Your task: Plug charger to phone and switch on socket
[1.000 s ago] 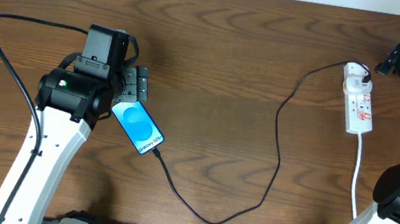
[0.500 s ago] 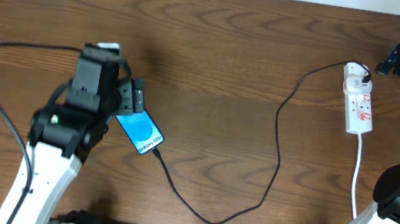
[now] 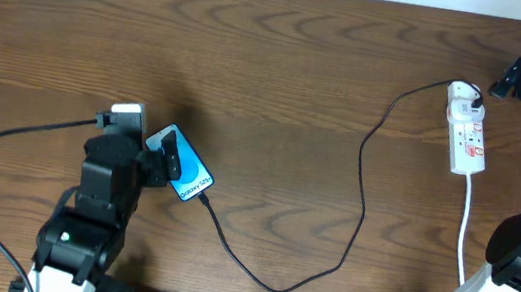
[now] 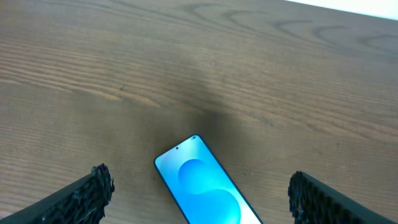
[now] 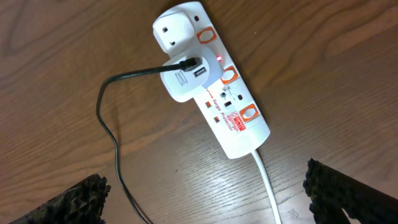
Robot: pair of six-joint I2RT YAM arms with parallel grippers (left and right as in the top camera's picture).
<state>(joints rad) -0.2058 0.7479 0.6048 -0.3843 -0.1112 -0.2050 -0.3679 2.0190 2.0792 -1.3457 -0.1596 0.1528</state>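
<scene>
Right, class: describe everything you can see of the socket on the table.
The socket is a white plastic strip lying flat on the wooden table, toward its right side. It has three orange-rimmed switches and a small red light, lit. A white adapter sits in it, holding the black cable. A white cord leaves one end.

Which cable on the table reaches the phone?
The thin black cable: it runs from the power strip to the phone. The white cord and the thick robot cable end elsewhere.
</scene>
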